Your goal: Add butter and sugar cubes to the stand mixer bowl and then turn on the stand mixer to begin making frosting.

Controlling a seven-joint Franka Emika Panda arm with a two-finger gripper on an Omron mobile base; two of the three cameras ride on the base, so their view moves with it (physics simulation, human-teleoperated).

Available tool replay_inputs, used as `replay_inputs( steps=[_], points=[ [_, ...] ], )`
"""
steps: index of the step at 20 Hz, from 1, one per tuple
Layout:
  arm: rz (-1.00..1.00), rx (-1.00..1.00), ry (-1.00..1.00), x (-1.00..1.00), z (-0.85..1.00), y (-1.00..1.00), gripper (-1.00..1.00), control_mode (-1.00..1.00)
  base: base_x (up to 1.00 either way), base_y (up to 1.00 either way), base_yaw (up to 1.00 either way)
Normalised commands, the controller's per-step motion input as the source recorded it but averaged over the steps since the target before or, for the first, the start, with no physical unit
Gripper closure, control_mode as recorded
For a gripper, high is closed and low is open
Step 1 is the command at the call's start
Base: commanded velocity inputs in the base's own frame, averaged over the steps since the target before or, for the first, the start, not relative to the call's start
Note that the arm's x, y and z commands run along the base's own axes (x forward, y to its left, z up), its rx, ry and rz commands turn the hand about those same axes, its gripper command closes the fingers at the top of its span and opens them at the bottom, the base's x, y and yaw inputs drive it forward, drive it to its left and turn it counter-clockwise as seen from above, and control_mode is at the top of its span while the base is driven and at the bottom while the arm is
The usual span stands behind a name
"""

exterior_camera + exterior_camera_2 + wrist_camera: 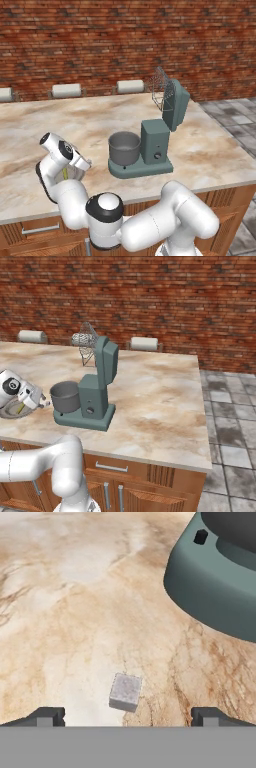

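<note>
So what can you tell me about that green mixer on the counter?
The mixer is dark teal-green, with a smooth look like painted metal or plastic. Its flat base rests on the marble counter. A boxy column with a small knob rises from the base, and the head is tilted up and back, lifting the wire whisk into the air. A dark grey bowl sits on the base, clear of the whisk.

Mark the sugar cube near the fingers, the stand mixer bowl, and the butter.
sugar cube [125, 691], hand view, on its top face.
stand mixer bowl [124, 150], left base view, on its outer front wall.
butter [20, 409], right base view, on the yellow stick's visible middle.
</note>
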Motion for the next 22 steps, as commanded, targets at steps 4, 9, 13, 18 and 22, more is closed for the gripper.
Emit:
replay_inputs(
  steps=[4, 9, 13, 18, 22],
  points=[
    [0.00, 0.00, 0.00, 0.00, 0.00, -0.12, -1.00, -1.00, 0.00, 0.00, 0.00],
    [-0.01, 0.00, 0.00, 0.00, 0.00, -0.13, -1.00, -1.00, 0.00, 0.00, 0.00],
    [-0.01, 0.00, 0.00, 0.00, 0.00, -0.09, -1.00, -1.00, 0.00, 0.00, 0.00],
    [-0.01, 0.00, 0.00, 0.00, 0.00, -0.07, -1.00, -1.00, 0.00, 0.00, 0.00],
    [-0.01, 0.00, 0.00, 0.00, -0.01, -0.03, -1.00, -1.00, 0.00, 0.00, 0.00]
  ],
)
